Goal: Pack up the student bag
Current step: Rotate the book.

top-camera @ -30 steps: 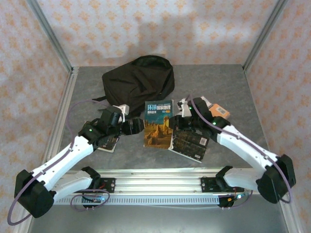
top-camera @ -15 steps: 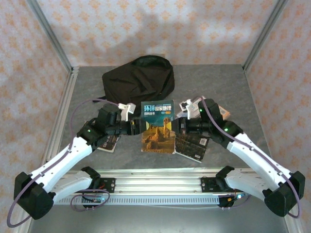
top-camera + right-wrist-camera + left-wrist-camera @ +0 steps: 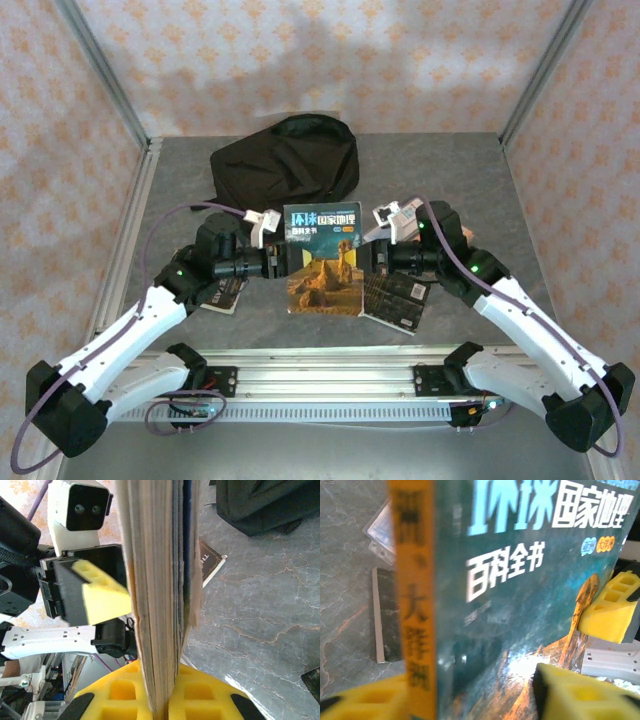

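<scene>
环球国家地理 (百科全书 beneath) on book (image 3: 520, 605)

1. The left arm (image 3: 130, 330) comes up from the near left corner and slants in toward the middle. Its wrist is level and points right.
2. The right arm (image 3: 530, 320) mirrors it from the near right corner, with its wrist level and pointing left.
3. The two grippers face each other across the middle, at about the same height.
4. The right gripper (image 3: 372, 262) is clamped on the right edge of a book (image 3: 322, 262), its yellow pads (image 3: 200, 700) pinching it.
5. The left gripper (image 3: 275, 262) straddles the book's left edge, with one finger on either side. From here I can't tell whether it is pressing.
</scene>
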Controlling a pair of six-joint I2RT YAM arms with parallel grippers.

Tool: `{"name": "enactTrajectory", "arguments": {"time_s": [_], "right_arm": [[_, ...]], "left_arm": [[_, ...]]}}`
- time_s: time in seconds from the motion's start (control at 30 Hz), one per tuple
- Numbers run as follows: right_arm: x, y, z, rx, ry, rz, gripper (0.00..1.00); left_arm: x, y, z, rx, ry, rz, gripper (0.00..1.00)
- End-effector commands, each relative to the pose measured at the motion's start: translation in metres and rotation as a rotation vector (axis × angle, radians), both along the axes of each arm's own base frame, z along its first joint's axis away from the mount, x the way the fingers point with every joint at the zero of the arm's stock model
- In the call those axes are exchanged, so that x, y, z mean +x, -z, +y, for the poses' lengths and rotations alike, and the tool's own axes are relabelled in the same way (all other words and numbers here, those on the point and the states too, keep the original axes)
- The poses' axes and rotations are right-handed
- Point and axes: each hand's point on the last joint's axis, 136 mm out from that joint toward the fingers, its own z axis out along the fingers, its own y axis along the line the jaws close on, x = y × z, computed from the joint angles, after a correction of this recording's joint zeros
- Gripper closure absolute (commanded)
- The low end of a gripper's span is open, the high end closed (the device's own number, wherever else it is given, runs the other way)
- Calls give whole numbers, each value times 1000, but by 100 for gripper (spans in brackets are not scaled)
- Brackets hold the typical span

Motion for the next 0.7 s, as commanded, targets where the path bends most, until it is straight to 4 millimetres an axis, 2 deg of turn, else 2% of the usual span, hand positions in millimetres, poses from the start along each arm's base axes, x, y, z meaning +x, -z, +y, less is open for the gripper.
{"name": "enactTrajectory", "arguments": {"time_s": [0.0, 0.1, 0.2, 0.37, 0.43, 0.53, 0.67], "right_arm": [[-1, -34, 4, 84, -31, -90, 100], [-6, -45, 4, 114, -47, -100, 100], [-7, -46, 3, 116, -45, -104, 100], [-5, -48, 2, 115, -33, -106, 100], [-2, -46, 0, 100, -15, -111, 100], [6, -39, -6, 58, 37, -115, 100], [20, -30, -17, -8, 129, -111, 100]], "left_arm": [[0, -5, 0, 24, 6, -28, 25], [4, -2, -7, -36, 7, -3, 25], [4, -14, -15, -151, 19, 1, 27], [-3, -34, -20, -220, 61, -24, 27], [-8, -42, -20, -234, 80, -43, 34], [-12, -52, -17, -237, 83, -79, 49], [-16, -57, -16, -235, 91, -97, 77]]}}
